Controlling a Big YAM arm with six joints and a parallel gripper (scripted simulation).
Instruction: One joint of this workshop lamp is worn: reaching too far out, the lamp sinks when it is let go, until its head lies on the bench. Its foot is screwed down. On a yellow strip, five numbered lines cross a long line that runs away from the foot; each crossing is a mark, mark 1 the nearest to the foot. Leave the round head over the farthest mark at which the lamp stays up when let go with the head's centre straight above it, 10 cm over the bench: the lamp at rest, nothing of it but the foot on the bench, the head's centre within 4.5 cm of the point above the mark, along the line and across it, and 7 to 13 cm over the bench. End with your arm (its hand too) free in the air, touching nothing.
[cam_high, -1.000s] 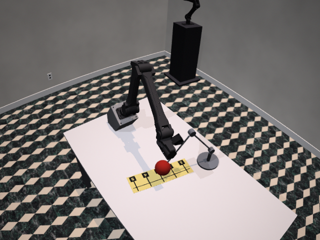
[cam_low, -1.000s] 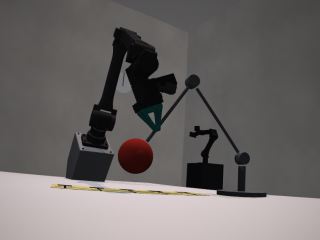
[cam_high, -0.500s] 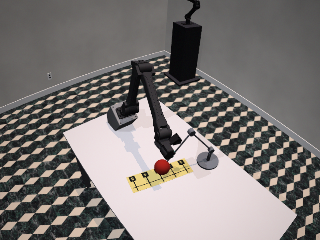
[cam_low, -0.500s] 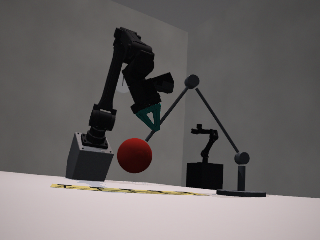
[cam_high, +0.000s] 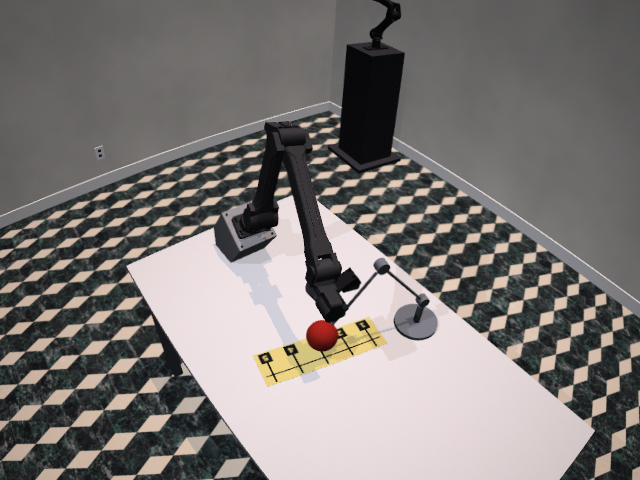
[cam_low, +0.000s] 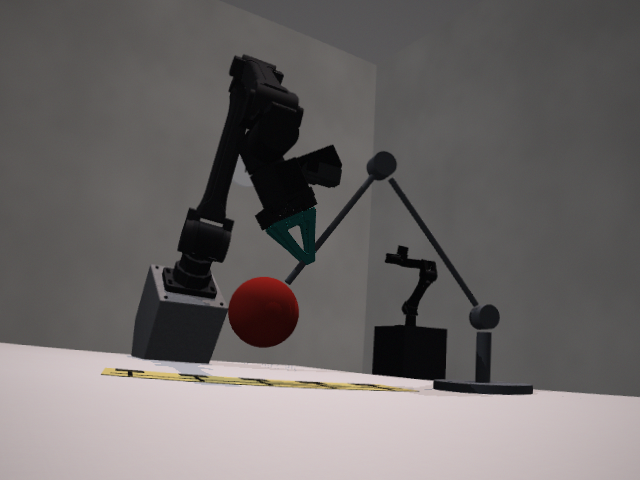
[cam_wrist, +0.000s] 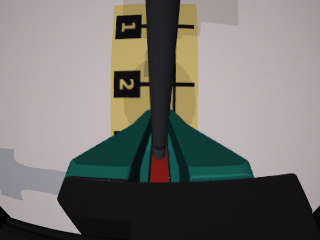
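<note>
Gripper (cam_low: 308, 256) clamped on lamp rod (cam_low: 336, 219) above red head (cam_low: 263, 311); pull outward slowly along strip (cam_high: 320, 351), keeping height.

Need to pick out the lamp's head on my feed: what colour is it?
Red: the round head, clearest in the exterior view, hanging above the yellow strip.
</note>
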